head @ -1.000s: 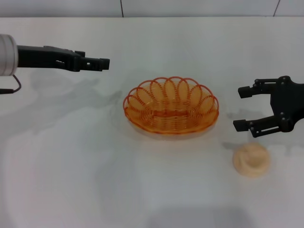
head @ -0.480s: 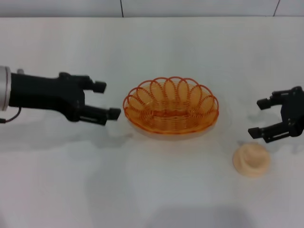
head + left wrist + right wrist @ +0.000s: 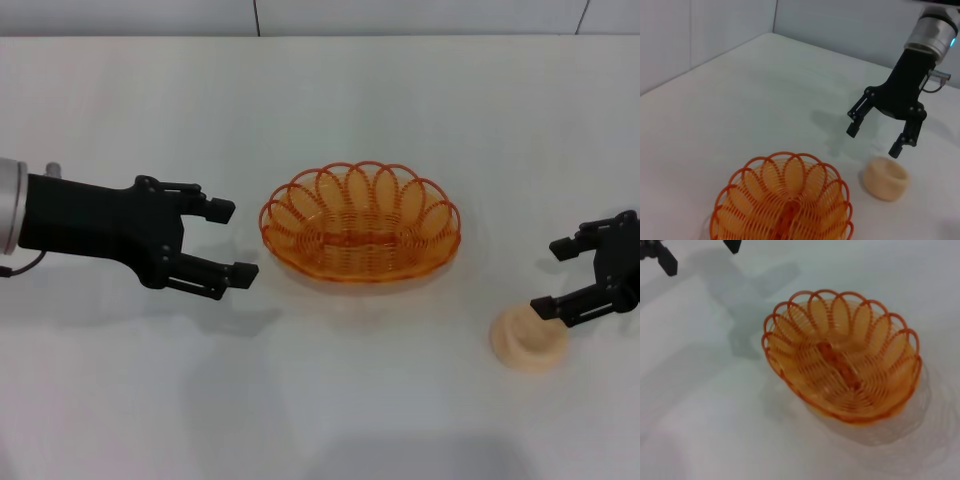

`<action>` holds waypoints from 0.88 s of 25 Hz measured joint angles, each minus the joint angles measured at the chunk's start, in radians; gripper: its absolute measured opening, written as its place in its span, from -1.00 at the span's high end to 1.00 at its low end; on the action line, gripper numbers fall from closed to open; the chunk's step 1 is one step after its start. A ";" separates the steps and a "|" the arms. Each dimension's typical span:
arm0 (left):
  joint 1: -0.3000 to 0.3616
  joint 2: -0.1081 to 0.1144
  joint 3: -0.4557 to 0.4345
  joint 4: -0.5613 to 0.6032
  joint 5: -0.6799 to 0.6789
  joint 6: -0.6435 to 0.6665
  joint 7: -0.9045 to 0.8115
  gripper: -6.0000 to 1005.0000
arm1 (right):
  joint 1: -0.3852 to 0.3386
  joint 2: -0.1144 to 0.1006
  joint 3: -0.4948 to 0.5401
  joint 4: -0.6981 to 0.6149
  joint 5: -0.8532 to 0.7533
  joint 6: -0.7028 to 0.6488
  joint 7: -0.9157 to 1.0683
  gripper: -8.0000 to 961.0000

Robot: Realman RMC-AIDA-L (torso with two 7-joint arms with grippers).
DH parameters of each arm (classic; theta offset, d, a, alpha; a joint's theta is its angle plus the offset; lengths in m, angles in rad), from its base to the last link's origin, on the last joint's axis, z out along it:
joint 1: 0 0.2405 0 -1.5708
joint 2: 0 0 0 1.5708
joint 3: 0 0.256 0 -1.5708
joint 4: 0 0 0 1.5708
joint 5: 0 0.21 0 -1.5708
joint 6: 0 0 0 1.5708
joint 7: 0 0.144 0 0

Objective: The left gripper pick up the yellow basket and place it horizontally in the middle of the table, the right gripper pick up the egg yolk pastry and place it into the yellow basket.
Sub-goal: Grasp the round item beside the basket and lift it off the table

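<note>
I see my left gripper (image 3: pixel 230 242) released, left of the yellow basket (image 3: pixel 360 223) at frame centre. My right gripper (image 3: pixel 558 277) is released above the egg yolk pastry (image 3: pixel 528 338), lower right.

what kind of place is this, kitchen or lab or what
Probably a lab-style robot test bench, not a kitchen: a plain white table, two black robot pincers, left and right, and only a yellow basket and an egg yolk pastry.

Bare lab-like bench: plain white table (image 3: pixel 330 400), grey panelled wall (image 3: pixel 700 30).
</note>
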 joint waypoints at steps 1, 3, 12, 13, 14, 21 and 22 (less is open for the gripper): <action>0.000 -0.001 0.000 -0.001 0.000 0.000 0.001 -0.77 | -0.002 0.000 -0.009 0.002 0.000 0.007 0.000 -0.81; 0.000 -0.003 0.000 -0.004 0.000 0.000 0.001 -0.77 | -0.003 0.000 -0.035 0.015 0.000 0.025 0.001 -0.81; 0.005 -0.008 0.000 -0.007 -0.005 0.002 -0.006 -0.77 | 0.005 0.000 -0.080 0.049 -0.012 0.066 0.002 -0.81; 0.006 -0.008 0.000 -0.007 -0.006 0.002 -0.007 -0.77 | 0.005 0.000 -0.080 0.048 -0.012 0.067 0.002 -0.81; 0.006 -0.008 0.000 -0.007 -0.007 0.003 -0.007 -0.77 | 0.005 0.000 -0.080 0.047 -0.012 0.067 0.002 -0.81; 0.009 -0.019 0.000 -0.007 -0.006 0.005 -0.008 -0.77 | 0.005 -0.001 -0.095 0.048 -0.039 0.066 0.012 -0.43; 0.009 -0.019 0.000 -0.007 -0.006 0.005 -0.008 -0.77 | 0.005 -0.001 -0.102 0.045 -0.047 0.066 0.019 -0.36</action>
